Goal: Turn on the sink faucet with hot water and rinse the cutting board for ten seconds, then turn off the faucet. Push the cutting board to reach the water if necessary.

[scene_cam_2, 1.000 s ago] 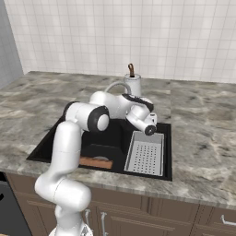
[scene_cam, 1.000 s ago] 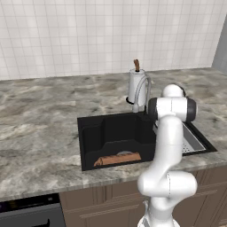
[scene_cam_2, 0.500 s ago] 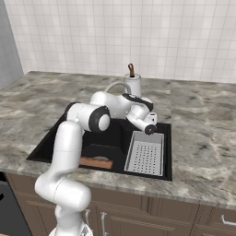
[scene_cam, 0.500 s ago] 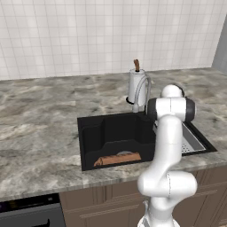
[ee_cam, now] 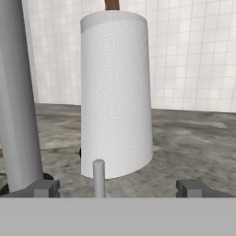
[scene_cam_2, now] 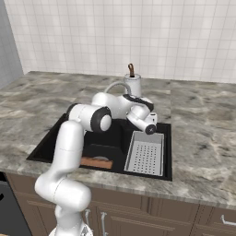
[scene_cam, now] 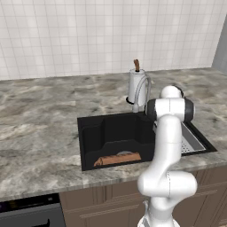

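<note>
Cutting board (scene_cam: 117,159) is lying flat at the near end of the sink (scene_cam: 111,133), way below and behind the jaws, well apart from them. No water running yet, looks like. The gripper (ee_cam: 118,186) is spread wide with nothing in it, and the faucet (ee_cam: 16,92) handle, a thin grey stick, sits right between the jaws, with the paper towel roll (ee_cam: 115,92) just beyond. I'd guess the handle is stiff and smooth, so nudge it near the tip. The board seems rigid and light, better pushed along by an edge than picked up.
</note>
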